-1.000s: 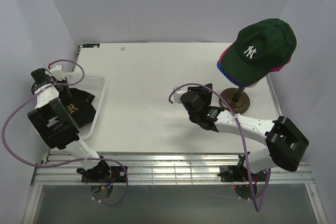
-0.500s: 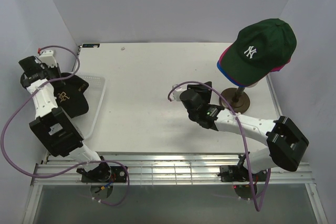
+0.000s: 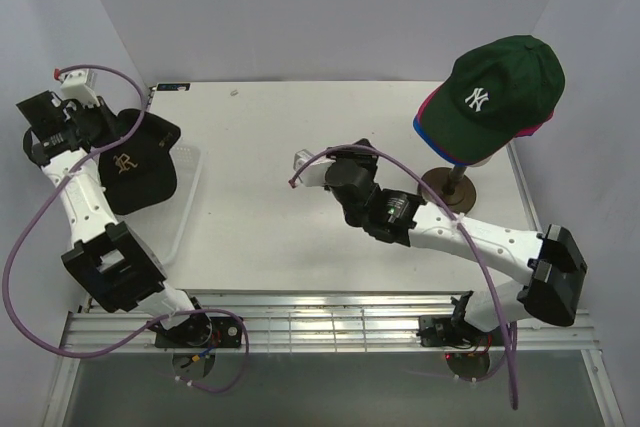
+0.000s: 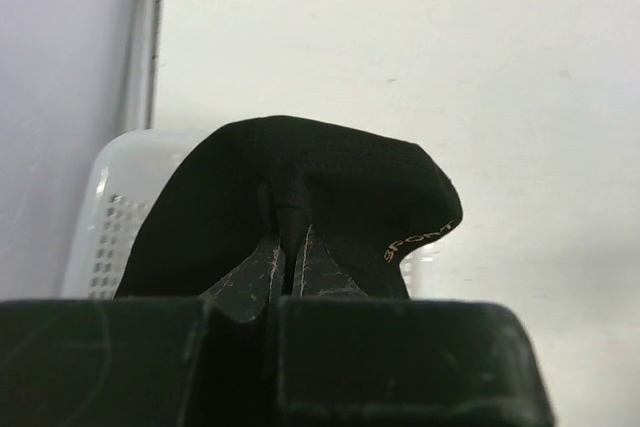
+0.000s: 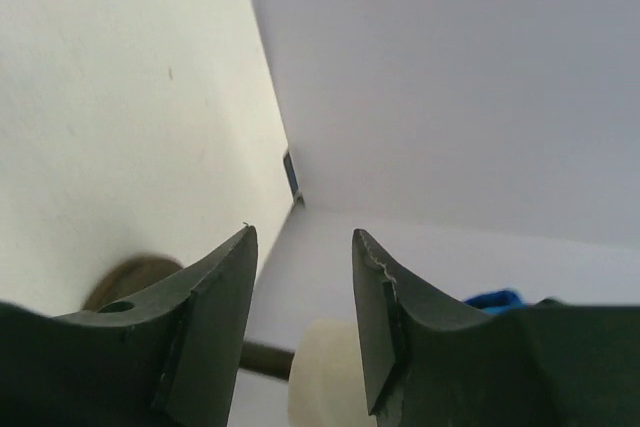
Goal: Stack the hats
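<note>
Hanging off the far left side of the table [image 3: 300, 117], the black cap [image 3: 135, 162] dangles from the left gripper [image 3: 103, 137] above the white basket [image 3: 188, 192], its gold emblem facing up in the overhead view. The stack it belongs on sits at the opposite, far right corner: the green cap [image 3: 500, 92] tops the pink cap [image 3: 428, 107] and the blue cap [image 3: 425, 133] on the mannequin stand. So the goal lies well to the right of the held cap, across the whole width of the table. The right arm [image 3: 450, 232] reaches to mid-table and is much the nearer to the stack, so I judge that either a long carry rightward or a hand-off comes next. From the left wrist, the two fingers are pressed together on a fold of the black cap's fabric, the crown hanging beyond them and the basket's mesh wall showing behind. From the right wrist, the right gripper [image 5: 300, 237] stands apart with nothing between its fingers, looking toward the stand's round base [image 5: 130, 282], the cream mannequin head [image 5: 325, 377] and a sliver of the blue cap.
</note>
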`<action>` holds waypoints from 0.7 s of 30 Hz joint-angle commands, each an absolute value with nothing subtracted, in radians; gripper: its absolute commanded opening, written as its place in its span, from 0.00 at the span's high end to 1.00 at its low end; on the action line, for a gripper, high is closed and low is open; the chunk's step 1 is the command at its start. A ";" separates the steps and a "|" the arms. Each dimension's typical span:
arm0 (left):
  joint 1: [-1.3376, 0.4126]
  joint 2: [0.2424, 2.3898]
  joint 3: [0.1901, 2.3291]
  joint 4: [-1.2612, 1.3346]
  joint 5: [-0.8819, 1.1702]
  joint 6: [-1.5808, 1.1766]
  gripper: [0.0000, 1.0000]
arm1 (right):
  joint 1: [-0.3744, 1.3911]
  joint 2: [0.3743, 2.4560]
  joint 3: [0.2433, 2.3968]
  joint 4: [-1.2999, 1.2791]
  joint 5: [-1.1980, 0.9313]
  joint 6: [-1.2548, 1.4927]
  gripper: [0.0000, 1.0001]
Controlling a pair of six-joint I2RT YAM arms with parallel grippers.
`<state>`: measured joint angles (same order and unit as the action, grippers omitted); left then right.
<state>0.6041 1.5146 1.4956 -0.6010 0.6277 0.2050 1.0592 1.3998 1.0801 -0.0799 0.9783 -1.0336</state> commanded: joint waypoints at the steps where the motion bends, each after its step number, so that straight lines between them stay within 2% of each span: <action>1: 0.565 1.453 1.574 -0.592 0.824 0.031 1.00 | 1.199 1.321 1.204 -0.012 0.786 -1.023 0.50; 5: 0.453 1.425 1.580 -0.528 0.890 -0.167 1.00 | 1.327 1.315 1.131 0.214 0.505 -1.161 0.33; 6: 0.412 1.417 1.577 -0.516 0.903 -0.199 1.00 | 1.348 1.318 1.059 0.379 0.476 -1.248 0.30; 8: 0.376 1.401 1.580 -0.489 0.939 -0.279 1.00 | 1.388 1.351 1.002 0.529 0.407 -1.323 0.24; 15: 0.307 1.347 1.611 -0.476 0.983 -0.406 1.00 | 1.430 1.497 1.037 0.733 0.376 -1.479 0.20; 18: 0.296 1.316 1.598 -0.454 1.003 -0.446 1.00 | 1.439 1.586 1.069 0.811 0.429 -1.613 0.20; 21: 0.278 1.304 1.591 -0.454 1.021 -0.472 1.00 | 1.440 1.681 1.087 0.995 0.472 -1.764 0.20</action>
<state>0.2951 1.3499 1.5749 -0.4843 0.9630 -0.4007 1.4330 1.6306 1.0317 0.7288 0.4301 -1.5753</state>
